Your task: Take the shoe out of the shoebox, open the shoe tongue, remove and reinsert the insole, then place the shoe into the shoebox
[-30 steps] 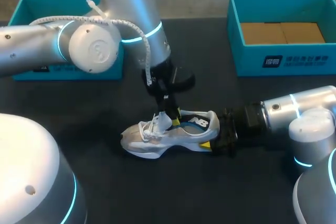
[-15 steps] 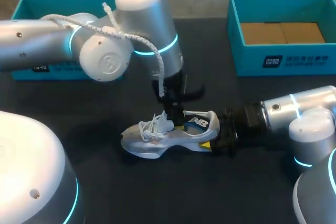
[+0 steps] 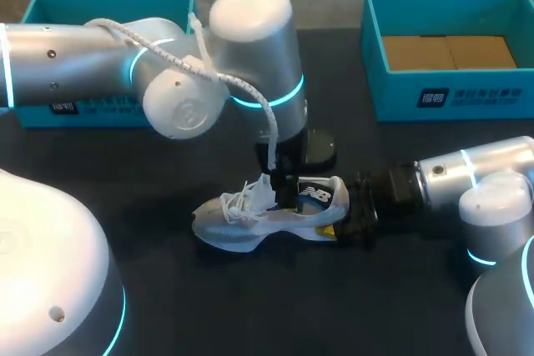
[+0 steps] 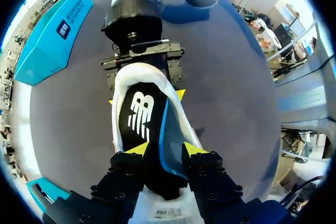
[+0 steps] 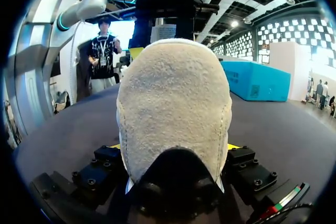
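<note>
- Grey-white shoe (image 3: pixel 267 210) rests on its sole on your dark counter (image 3: pixel 250 306), with its long axis running side to side. Its toe points toward your left arm's side and its heel toward your right.
- Your right arm lies low and level, and the right gripper (image 3: pixel 340 213) clamps the heel from both sides.
- Your left arm arches over with its wrist pointing straight down. The left gripper (image 4: pixel 165 149) is part open at the black insole (image 4: pixel 140 116) inside the shoe's opening.

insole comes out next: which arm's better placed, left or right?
Left. The left gripper is already down in the opening of the white-and-grey sneaker, part open at the black insole. The right gripper is clamped on the sneaker's heel, likely steadying it.
</note>
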